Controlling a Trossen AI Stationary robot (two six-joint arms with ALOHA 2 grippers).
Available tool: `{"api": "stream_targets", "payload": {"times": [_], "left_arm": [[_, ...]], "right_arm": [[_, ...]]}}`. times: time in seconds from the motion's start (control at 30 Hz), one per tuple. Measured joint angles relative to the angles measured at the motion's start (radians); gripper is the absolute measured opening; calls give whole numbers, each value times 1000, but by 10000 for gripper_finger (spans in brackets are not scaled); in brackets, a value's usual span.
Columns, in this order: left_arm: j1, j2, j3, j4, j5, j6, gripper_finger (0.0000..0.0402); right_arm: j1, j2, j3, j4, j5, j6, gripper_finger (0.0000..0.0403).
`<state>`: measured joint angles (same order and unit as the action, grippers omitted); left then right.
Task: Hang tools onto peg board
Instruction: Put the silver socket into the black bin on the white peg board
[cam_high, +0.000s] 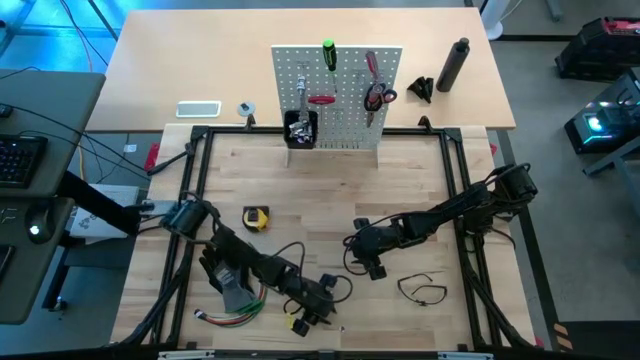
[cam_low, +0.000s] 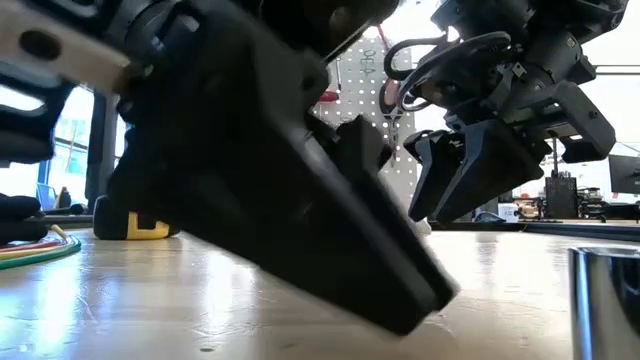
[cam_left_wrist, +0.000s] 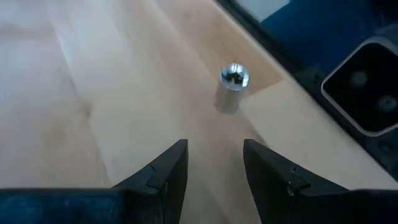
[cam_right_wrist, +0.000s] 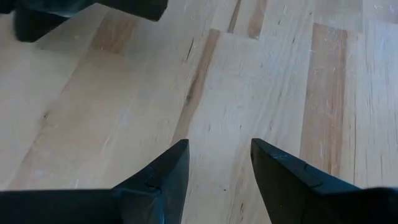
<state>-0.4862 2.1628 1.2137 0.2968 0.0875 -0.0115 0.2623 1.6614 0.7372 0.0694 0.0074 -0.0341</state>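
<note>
The peg board (cam_high: 345, 110) stands upright at the table's far side. A green-handled screwdriver (cam_high: 328, 55) and red-handled tools (cam_high: 376, 92) hang on it, above a black bin (cam_high: 300, 130). A yellow tape measure (cam_high: 257, 217) and a pair of black-framed glasses (cam_high: 422, 290) lie flat on the wood. A small silver metal bit (cam_left_wrist: 231, 87) stands upright on its end near the front edge. My left gripper (cam_left_wrist: 214, 168) is open, low over the table, and points at the bit from a short way off. My right gripper (cam_right_wrist: 217, 168) hangs open over bare wood at mid-table.
A bundle of coloured wires (cam_high: 232, 315) lies near the front left, beside my left arm. A black bottle (cam_high: 454, 64), a phone (cam_high: 198, 109) and a small black object (cam_high: 420, 89) lie behind the board. The black frame rail (cam_high: 458, 160) borders the work area.
</note>
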Motion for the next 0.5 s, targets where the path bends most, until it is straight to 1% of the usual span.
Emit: {"api": "stream_targets", "payload": {"times": [0.3,0.4,0.5], "left_arm": [[7,-1,1,79,0,65,149],[7,0,1,79,0,68,149],[7,18,11,120,0,65,149]], "right_arm": [[0,0,0,19,0,0,168],[0,0,0,27,0,0,168],[0,0,0,29,0,0,168]]}}
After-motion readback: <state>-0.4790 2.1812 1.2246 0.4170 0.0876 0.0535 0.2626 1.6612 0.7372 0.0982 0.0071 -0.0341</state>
